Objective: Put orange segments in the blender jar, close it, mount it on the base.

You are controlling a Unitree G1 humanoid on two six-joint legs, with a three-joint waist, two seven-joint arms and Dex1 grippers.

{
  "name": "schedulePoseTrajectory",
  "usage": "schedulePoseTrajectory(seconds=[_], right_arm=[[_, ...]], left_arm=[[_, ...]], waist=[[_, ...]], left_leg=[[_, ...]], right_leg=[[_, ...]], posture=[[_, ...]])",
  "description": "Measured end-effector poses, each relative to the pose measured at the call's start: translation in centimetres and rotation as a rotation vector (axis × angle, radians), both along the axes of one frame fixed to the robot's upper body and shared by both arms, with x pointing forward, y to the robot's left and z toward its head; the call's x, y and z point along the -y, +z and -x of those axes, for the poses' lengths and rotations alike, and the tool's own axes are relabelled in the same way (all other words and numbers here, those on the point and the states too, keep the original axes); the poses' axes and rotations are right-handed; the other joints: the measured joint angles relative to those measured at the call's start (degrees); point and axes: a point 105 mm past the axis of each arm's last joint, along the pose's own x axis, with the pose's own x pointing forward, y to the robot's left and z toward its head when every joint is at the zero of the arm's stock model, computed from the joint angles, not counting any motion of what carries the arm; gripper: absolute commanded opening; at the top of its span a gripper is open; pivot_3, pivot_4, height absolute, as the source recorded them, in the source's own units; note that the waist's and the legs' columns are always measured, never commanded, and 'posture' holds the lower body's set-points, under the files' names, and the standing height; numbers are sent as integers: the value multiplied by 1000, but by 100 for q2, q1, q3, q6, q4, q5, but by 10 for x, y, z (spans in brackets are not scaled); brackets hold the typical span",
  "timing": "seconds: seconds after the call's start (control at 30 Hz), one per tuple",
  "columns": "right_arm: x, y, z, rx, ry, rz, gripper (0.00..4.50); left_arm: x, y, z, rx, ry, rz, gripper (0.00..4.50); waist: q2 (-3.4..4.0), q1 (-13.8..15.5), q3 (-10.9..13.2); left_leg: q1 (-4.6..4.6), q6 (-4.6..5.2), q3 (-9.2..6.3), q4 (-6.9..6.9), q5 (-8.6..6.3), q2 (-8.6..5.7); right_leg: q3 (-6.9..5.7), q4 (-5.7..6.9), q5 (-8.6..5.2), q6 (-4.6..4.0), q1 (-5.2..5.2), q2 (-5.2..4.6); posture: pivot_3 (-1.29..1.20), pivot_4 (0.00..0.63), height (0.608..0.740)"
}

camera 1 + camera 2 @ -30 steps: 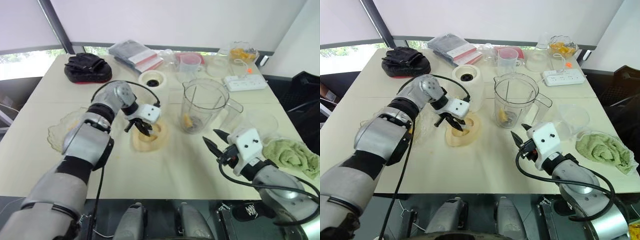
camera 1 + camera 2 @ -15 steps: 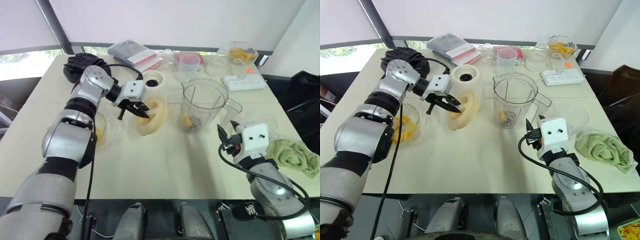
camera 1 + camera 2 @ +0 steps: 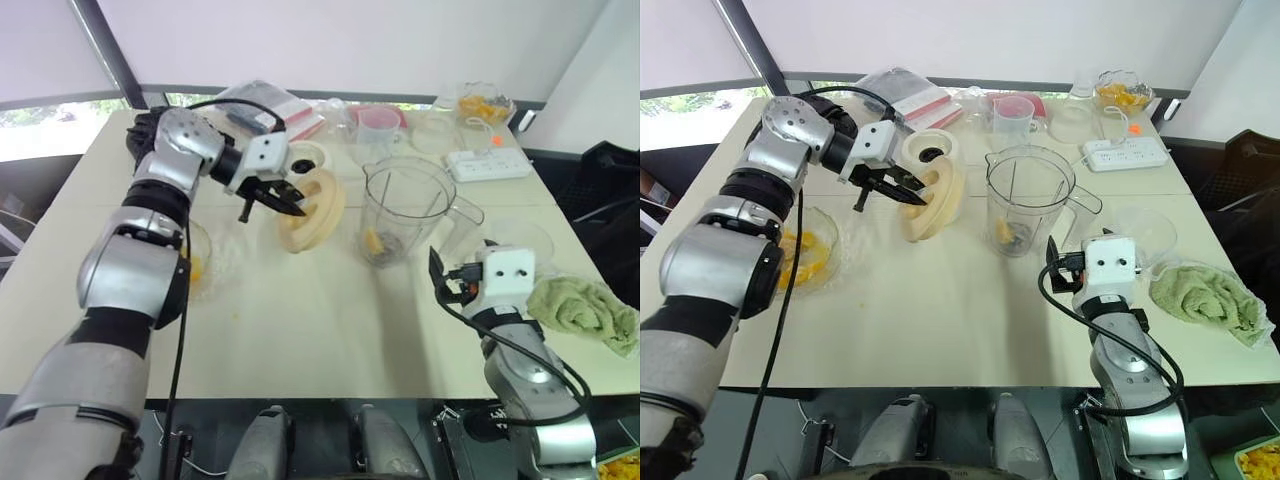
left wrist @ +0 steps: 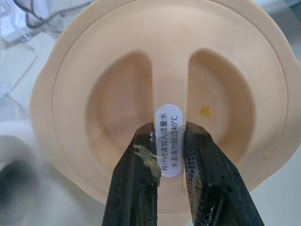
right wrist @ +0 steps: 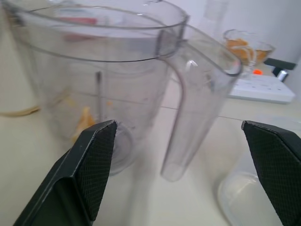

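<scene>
Clear blender jar (image 3: pixel 405 205): upright, uncovered, one orange segment (image 3: pixel 375 240) at its bottom. Cream lid (image 3: pixel 312 210): tilted on edge, centre ridge clamped by left gripper (image 4: pixel 168 133). Cream base (image 3: pixel 930 152): upright, just behind lid.

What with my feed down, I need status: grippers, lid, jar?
Left gripper shut on lid, lid tilted. Right gripper open, facing jar handle. Jar uncovered, orange segments inside. Nothing between lid and jar.

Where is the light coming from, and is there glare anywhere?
Left eye view: daylight from the window behind the table, very bright; the jar casts a faint shadow toward the camera. Right wrist view: a small glint on the jar's handle. Left wrist view: the lid in the left gripper is evenly lit, no glare.
</scene>
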Motion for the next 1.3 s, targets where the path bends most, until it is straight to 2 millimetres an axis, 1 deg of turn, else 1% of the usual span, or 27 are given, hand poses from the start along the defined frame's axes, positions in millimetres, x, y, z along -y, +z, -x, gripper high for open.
schedulePoseTrajectory(seconds=[0.07,0.2,0.37,0.47,0.67,0.77,0.83,0.87,0.9,0.93,0.97,1.13,1.2,1.3], right_arm=[[4,0,-4,9,-31,-16,4391],[11,-9,-16,-9,-92,-30,4391],[12,-11,-26,-1,-115,-61,4391],[13,-12,-36,12,-133,-81,4391],[12,-12,-49,28,-150,-109,4391],[12,-11,-55,38,-161,-127,3603],[11,-12,-56,38,-162,-133,2606],[11,-13,-57,38,-162,-133,2004],[11,-13,-58,39,-163,-133,1603],[6,-8,-59,63,-137,-155,1110],[-1,-2,-62,82,-116,-153,1046],[0,-3,-62,83,-122,-155,1046],[-2,-2,-63,84,-118,-170,1046],[-8,-4,-64,82,-113,-209,1046]], left_arm=[[0,0,0,2,-1,2,221],[1,3,0,10,-5,15,221],[1,6,0,17,-7,28,221],[-1,8,0,27,-5,27,221],[-4,11,0,36,0,26,221],[-4,13,0,46,-1,30,221],[-4,14,0,49,-2,33,221],[-4,14,0,50,-3,33,221],[-4,14,0,50,-3,33,221],[-4,14,0,50,-1,33,221],[-4,15,0,53,-4,33,221],[-12,24,-1,73,20,48,221],[-13,36,-2,93,30,50,221],[-11,60,-2,146,31,53,221]], waist=[[0,-4,0],[1,-7,0],[1,-14,0],[2,-25,0],[2,-56,0],[2,-107,0],[2,-132,0],[2,-144,0],[2,-149,0],[4,-154,0],[5,-155,-1],[5,-142,-1],[4,-147,-1],[4,-163,0]], left_leg=[[0,0,0,0,0,0],[0,-2,1,-4,1,0],[-1,-7,4,-6,4,0],[-1,-7,5,-8,4,0],[-1,-23,7,-12,13,0],[-1,-23,7,-16,13,0],[-2,-24,7,-20,13,0],[-2,-29,11,-23,16,0],[-2,-31,12,-25,17,0],[-2,-33,14,-28,18,0],[-2,-36,13,-30,20,0],[-6,-37,14,-31,21,-2],[-10,-38,15,-31,21,-2],[-13,-39,16,-34,22,-2]], right_leg=[[1,1,0,0,-1,0],[2,2,0,0,-5,0],[5,2,0,0,-8,-1],[6,4,0,0,-11,-1],[8,4,0,0,-14,-2],[8,4,0,0,-15,-2],[8,4,0,0,-18,-2],[11,3,0,0,-22,-2],[12,3,0,0,-24,-2],[15,4,0,0,-27,-3],[15,4,0,0,-28,-3],[16,4,0,0,-32,-5],[16,4,0,0,-37,-4],[18,6,0,0,-44,-4]], posture=[[0,150,740],[0,150,740],[0,150,740],[0,150,740],[0,150,740],[0,150,740],[0,150,740],[0,150,740],[0,150,740],[0,150,740],[0,150,740],[0,150,740],[0,150,740],[0,150,740]])
